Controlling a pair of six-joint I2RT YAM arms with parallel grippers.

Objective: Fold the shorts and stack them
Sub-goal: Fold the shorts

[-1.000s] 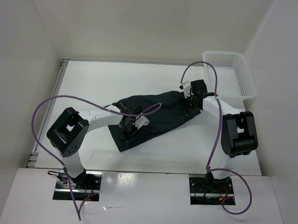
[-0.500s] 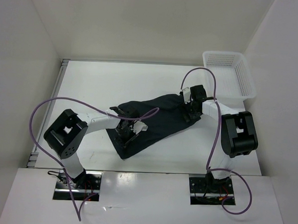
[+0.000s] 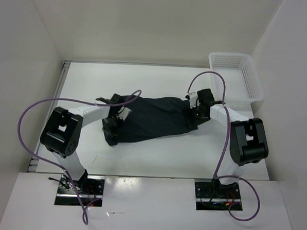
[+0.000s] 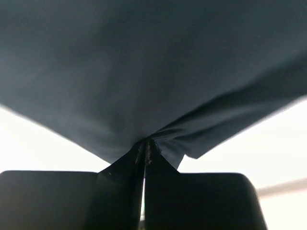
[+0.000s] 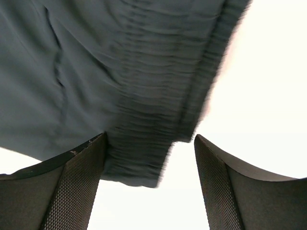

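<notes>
Top external view has the shorts (image 3: 153, 120) lying dark across the middle of the white table (image 3: 93, 81), stretched from about 9 o'clock to 3 o'clock. A white mesh basket (image 3: 237, 78) sits off at 1 o'clock in the far corner, well apart from the cloth. Purple cables (image 3: 27, 119) loop off both arms, and the left one arcs over the cloth's far left corner. The left arm reaches across the table to the 9 o'clock end, and its wrist covers that corner from above.

From the left wrist, the left gripper (image 4: 145, 152) has its fingers pinched tight together on a fold of the fabric, which fans out from the pinch. The right gripper (image 5: 149, 140) stands wide at the 3 o'clock end, with the gathered waistband lying between its spread fingers. Whether those fingers touch the cloth I cannot tell. Both wrist views are soft and mostly filled with dark cloth, though broad patches of table show beside it.
</notes>
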